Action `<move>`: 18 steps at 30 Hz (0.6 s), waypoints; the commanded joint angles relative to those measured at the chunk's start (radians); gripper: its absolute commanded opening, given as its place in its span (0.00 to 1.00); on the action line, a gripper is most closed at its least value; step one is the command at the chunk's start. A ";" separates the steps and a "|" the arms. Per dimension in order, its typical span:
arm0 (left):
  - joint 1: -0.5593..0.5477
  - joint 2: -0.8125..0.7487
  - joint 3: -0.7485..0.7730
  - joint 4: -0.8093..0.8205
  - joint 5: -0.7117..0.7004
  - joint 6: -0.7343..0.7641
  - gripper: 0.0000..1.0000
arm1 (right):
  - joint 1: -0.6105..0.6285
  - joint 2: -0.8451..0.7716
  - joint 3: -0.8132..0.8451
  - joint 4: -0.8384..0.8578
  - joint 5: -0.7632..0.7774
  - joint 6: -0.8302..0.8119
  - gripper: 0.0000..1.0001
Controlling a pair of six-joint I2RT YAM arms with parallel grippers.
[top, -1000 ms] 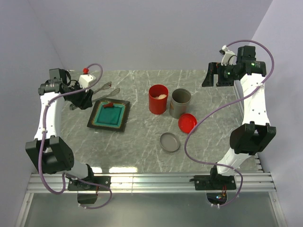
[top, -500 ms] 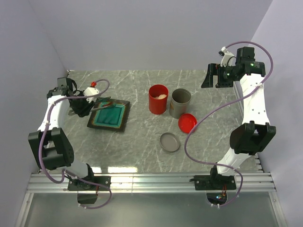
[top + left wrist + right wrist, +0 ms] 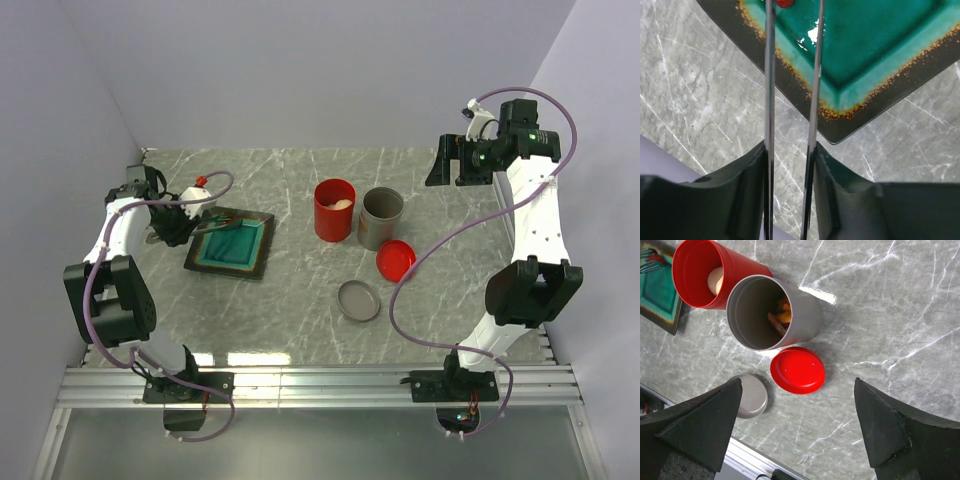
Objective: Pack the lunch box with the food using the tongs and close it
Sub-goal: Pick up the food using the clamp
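Both arms of the tongs (image 3: 769, 100) are pinched by the left tool (image 3: 790, 150) over the tray (image 3: 875, 60), red food piece (image 3: 784, 2) at frame top; right tool (image 3: 797, 390) spread wide

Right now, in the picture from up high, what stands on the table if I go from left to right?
First the dark square tray with a teal inside → tall red plastic cylinder → grey metal cylinder. I skip the round red lid and the round grey lid: they line up with the cylinders.
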 commanded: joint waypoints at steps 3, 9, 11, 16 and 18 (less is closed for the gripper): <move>-0.004 -0.030 -0.003 -0.064 0.022 0.052 0.37 | -0.007 0.004 0.017 0.004 0.001 0.000 1.00; -0.004 -0.004 0.014 -0.114 0.015 0.041 0.31 | -0.007 0.008 0.028 -0.001 -0.002 0.002 1.00; -0.004 -0.002 0.023 -0.120 0.038 0.018 0.29 | -0.006 0.010 0.029 0.001 -0.002 0.002 1.00; -0.004 -0.039 0.081 -0.170 0.113 -0.032 0.17 | -0.006 0.008 0.029 0.001 -0.005 0.000 1.00; -0.006 -0.053 0.129 -0.213 0.161 -0.048 0.12 | -0.006 0.008 0.028 0.001 -0.004 0.000 1.00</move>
